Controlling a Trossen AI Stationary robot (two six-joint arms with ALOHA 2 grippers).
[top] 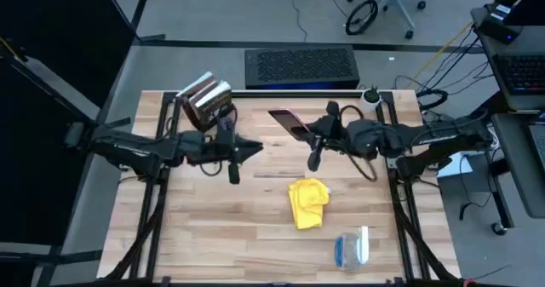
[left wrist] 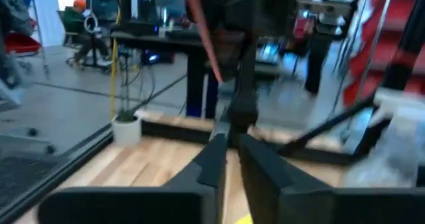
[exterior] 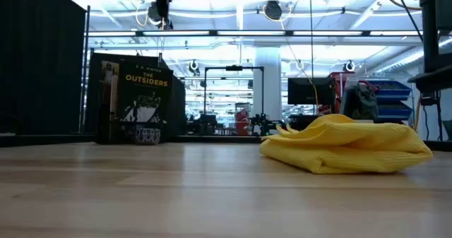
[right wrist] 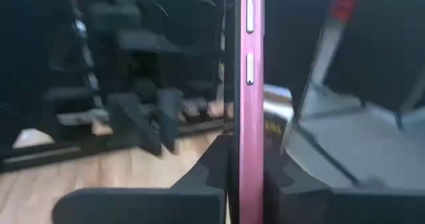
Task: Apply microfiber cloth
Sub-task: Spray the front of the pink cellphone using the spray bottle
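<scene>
The cloth [top: 308, 203] lay bunched on the table [top: 213, 227], nearer the right pincer [top: 313, 157], which was clamped on a phone [right wrist: 244, 104]; the left pincer [top: 233, 173] was nearly closed, empty

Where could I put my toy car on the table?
Bare wood lies along the near edge, left of the yellow cloth and spray bottle. It's crowded mid-table, around the left claw, the right claw and the phone.

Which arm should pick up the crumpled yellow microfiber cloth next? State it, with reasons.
Left. The right gripper is shut on the dark smartphone with the red edge, so it is occupied. The left gripper holds nothing, though shut, and the crumpled yellow microfiber cloth lies between both arms.
</scene>
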